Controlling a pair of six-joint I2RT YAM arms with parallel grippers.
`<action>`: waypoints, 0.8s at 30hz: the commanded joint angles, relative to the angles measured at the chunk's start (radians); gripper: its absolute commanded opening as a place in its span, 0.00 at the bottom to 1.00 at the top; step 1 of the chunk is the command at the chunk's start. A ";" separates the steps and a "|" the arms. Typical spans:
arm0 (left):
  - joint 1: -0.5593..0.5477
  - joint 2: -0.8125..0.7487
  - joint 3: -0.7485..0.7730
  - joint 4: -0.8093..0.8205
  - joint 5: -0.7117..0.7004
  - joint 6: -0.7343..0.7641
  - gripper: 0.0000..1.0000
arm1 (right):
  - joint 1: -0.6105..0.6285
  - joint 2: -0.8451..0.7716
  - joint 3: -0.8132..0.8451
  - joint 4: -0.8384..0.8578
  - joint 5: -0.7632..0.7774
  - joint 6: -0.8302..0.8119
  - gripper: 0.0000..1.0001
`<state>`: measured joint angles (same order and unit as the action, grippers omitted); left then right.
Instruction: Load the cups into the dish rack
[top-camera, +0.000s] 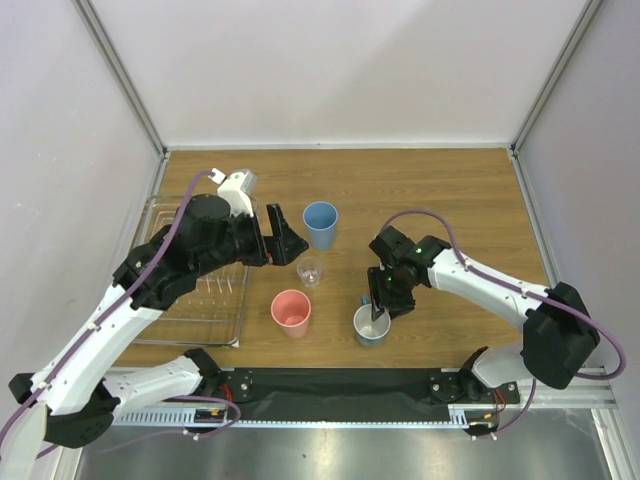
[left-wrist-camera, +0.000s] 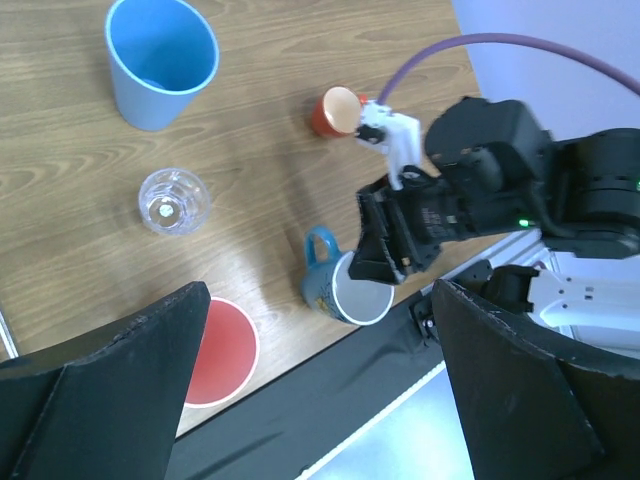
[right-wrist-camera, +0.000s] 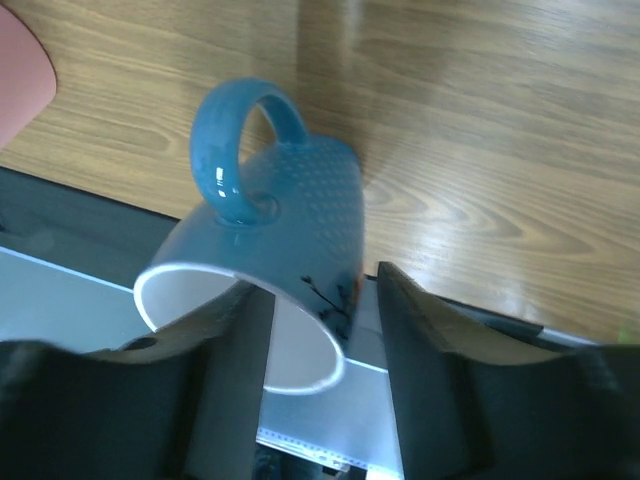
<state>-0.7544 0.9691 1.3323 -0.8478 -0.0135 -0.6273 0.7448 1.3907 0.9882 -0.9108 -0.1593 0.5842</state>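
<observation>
Gripper of right arm (top-camera: 379, 314) astride mug (right-wrist-camera: 300, 210) rim

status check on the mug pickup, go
Left gripper open, empty. Right gripper open, astride blue-grey mug rim, not clamped. Pink tumbler near, not blocking.

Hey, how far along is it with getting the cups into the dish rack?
Nothing looks done: no cup shows in the visible part of the dish rack. In hand: the right gripper straddles the rim of the blue-grey mug. To do: light-blue tumbler, pink tumbler, clear glass and orange mug sit on the table; the left gripper is open and empty.
</observation>
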 joint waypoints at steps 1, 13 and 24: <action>-0.003 0.008 0.056 0.018 0.044 0.023 1.00 | 0.016 0.024 -0.014 0.070 -0.015 0.016 0.46; 0.018 0.029 0.103 0.105 0.216 -0.002 1.00 | -0.065 -0.090 0.105 -0.023 -0.048 -0.021 0.00; 0.164 0.069 0.010 0.630 0.650 -0.487 1.00 | -0.455 -0.252 0.404 0.226 -0.626 -0.011 0.00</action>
<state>-0.6399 1.0210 1.3708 -0.4099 0.5056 -0.8703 0.2993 1.1606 1.3083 -0.8303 -0.5583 0.5373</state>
